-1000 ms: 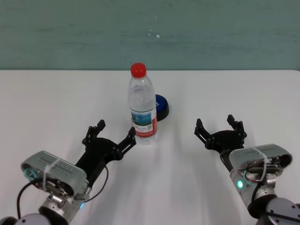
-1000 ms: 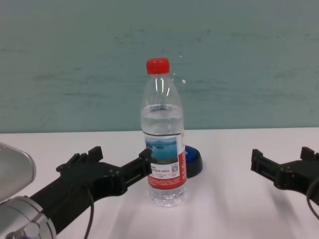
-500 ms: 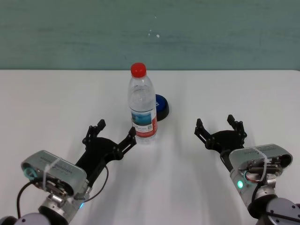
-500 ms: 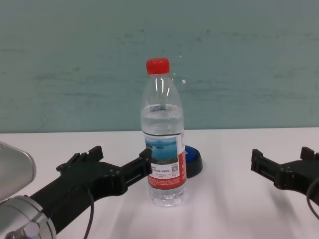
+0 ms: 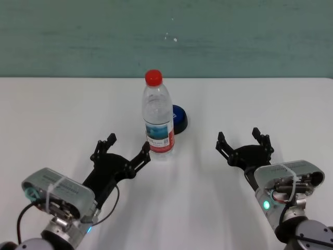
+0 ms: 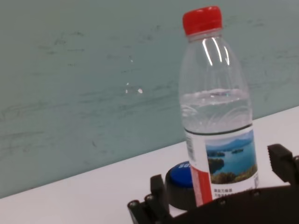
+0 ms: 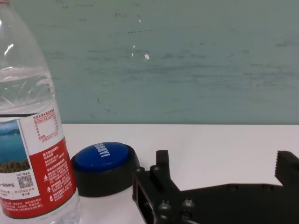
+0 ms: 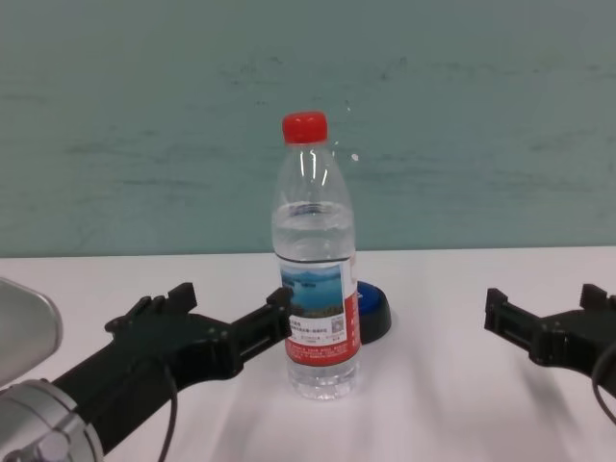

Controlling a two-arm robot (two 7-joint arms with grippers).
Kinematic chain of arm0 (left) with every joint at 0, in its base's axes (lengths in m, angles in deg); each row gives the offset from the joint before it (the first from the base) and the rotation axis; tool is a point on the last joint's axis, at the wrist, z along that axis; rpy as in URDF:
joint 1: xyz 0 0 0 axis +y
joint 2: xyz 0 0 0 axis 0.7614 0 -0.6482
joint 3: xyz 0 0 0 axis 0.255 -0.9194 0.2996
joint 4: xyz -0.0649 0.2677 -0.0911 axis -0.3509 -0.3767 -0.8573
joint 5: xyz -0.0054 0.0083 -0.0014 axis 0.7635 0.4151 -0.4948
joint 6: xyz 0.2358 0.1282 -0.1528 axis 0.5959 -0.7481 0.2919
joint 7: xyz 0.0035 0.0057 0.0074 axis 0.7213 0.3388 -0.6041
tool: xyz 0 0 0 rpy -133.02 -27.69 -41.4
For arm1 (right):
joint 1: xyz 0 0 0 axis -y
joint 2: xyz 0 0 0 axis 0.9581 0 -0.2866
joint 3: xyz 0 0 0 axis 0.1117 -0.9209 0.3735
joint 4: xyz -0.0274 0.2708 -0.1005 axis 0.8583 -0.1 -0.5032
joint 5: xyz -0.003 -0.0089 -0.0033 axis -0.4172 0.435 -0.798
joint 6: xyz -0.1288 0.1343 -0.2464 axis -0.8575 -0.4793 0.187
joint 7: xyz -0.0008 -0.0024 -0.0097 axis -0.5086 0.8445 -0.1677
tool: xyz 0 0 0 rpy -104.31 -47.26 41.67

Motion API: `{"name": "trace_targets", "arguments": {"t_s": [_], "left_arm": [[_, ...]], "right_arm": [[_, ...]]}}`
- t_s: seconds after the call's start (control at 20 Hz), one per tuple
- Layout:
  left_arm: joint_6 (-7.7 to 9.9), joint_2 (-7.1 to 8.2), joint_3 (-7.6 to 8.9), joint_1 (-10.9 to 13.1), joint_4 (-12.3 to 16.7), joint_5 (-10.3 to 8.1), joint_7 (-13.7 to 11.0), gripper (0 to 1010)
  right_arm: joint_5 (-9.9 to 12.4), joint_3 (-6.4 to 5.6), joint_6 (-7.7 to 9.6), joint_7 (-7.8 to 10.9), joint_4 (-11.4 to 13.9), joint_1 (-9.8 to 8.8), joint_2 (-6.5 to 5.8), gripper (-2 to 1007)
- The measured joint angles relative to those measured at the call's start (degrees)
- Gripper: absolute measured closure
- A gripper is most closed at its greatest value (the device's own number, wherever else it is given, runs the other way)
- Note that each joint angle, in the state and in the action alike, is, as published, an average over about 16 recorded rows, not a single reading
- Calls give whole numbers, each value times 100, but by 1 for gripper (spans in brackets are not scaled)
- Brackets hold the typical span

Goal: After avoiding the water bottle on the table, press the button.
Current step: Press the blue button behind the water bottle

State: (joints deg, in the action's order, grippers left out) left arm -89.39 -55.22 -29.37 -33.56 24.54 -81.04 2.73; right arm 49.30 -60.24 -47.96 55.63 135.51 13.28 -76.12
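A clear plastic water bottle with a red screw cap stands upright near the middle of a plain white worktop. Its label shows a lake photo above a red band, and water fills it to roughly two thirds of its height.

Just behind the water bottle, toward the robot's right, sits the button, a low blue dome on a dark round base. In the chest view the water bottle hides most of the button, leaving only its right edge showing. In the right wrist view the button appears close beside the water bottle, with white lettering on its blue top.

The left tool lies low over the worktop on the near left of the water bottle, its fingers spread apart and released, holding nothing. One fingertip is right beside the lower part of the water bottle; whether it touches cannot be told. The other finger is farther out to the left.

The right tool lies over the worktop on the near right of the water bottle, well apart from it. Its fingers are also spread and released, with nothing between them.

Behind the worktop rises a dull green wall with a few pale marks.
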Motion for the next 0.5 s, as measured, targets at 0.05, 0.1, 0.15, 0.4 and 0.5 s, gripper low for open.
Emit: {"name": "trace_targets", "arguments": {"t_s": [0.05, 0.1, 0.15, 0.4, 0.5], "left_arm": [[1, 3, 6, 16, 16, -2, 4, 0], [2, 5, 13, 33, 33, -4, 8, 0], [2, 8, 20, 52, 51, -5, 12, 0], [3, 20, 67, 154, 149, -14, 41, 0], [2, 22, 90, 195, 187, -17, 56, 0]], "right_arm": [[0, 0, 0, 0, 0, 0, 0, 1], [0, 0, 0, 0, 0, 0, 0, 1], [0, 0, 0, 0, 0, 0, 0, 1], [0, 0, 0, 0, 0, 0, 0, 1], [0, 0, 0, 0, 0, 0, 0, 1]]}}
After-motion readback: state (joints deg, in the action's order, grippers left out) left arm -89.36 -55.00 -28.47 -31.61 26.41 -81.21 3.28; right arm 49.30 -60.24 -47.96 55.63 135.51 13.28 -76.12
